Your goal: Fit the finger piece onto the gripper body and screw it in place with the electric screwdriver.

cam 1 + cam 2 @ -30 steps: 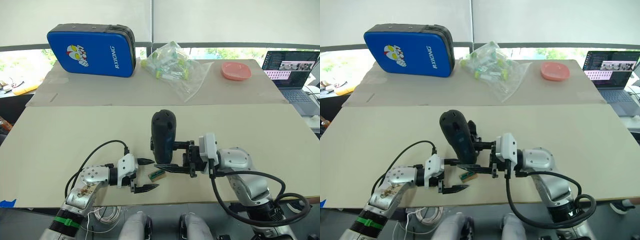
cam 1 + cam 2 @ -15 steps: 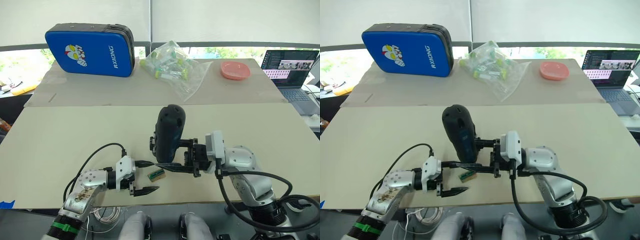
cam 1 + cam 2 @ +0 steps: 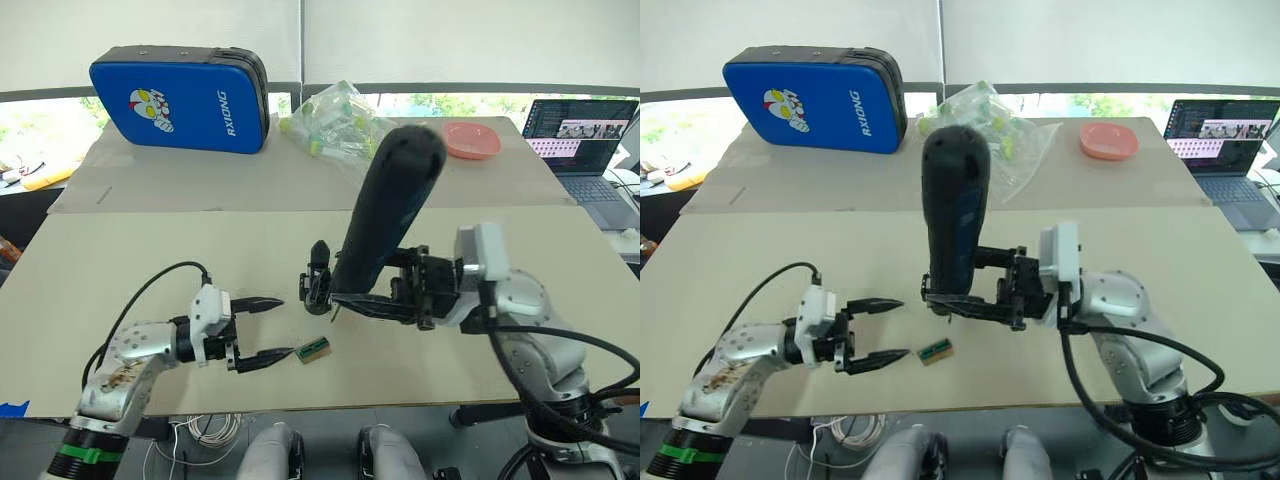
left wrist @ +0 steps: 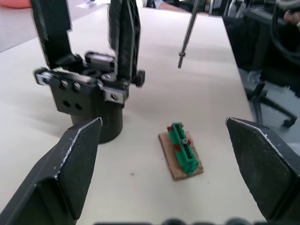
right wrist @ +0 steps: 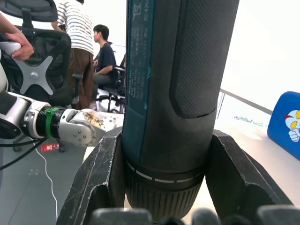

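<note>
Right gripper point(image 3: 940, 300) fingers clamp the electric screwdriver point(image 3: 954, 215), bit hanging above the table point(image 3: 1180, 260); left gripper point(image 3: 268, 327) fingers spread wide, empty; gripper body point(image 4: 91, 101) stands upright beside a tan-and-green block point(image 4: 182, 150).

The left end effector point(image 3: 262, 330) is held low over the surface point(image 3: 150, 270), wrist level, its two black fingers spread wide and pointing toward the right end effector point(image 3: 345, 297). The right arm reaches across from the other side, forearm bent inward, its fingers point(image 5: 101, 180) clamped on either side of the electric screwdriver point(image 3: 385, 215), which stands tilted above them.
</note>
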